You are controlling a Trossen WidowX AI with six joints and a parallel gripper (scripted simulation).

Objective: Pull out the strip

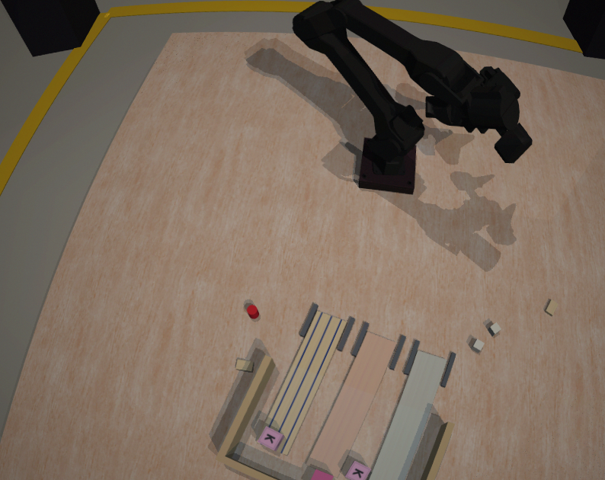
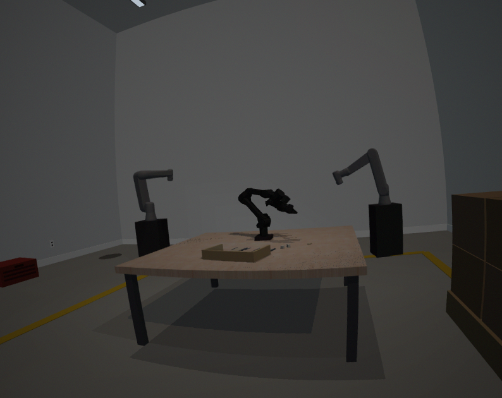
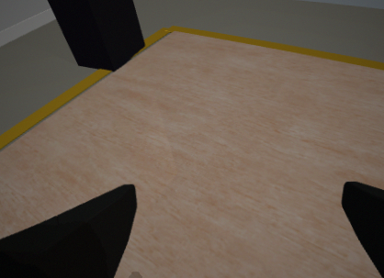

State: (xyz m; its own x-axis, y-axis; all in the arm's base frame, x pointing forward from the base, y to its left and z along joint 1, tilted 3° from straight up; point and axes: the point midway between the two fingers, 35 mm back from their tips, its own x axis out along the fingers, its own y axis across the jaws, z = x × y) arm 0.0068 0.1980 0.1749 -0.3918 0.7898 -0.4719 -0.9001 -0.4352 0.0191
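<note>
My gripper point(image 1: 472, 132) point(image 3: 237, 194) is open and empty, high over the table near the arm's base, far from the strips. A yellow strip with blue lines point(image 1: 313, 367) lies leftmost; a pink cube with a black K point(image 1: 270, 438) is at its lower end. A plain salmon strip point(image 1: 358, 398) lies in the middle, with a magenta cube point(image 1: 321, 475) at its lower end, cut by the frame's edge. A second pink K cube point(image 1: 358, 470) is between the lower ends of the salmon strip and the pale grey strip point(image 1: 414, 398); its support is unclear. The wrist view shows no strip or cube.
Low wooden walls point(image 1: 248, 408) point(image 2: 229, 255) stand around the strips' far part. Dark guide rails point(image 1: 308, 320) point(image 1: 448, 369) flank the strips' near ends. A red cylinder point(image 1: 252, 312), two whitish cubes point(image 1: 494, 328) point(image 1: 478, 345) and two beige blocks point(image 1: 244, 365) point(image 1: 551, 307) lie outside.
</note>
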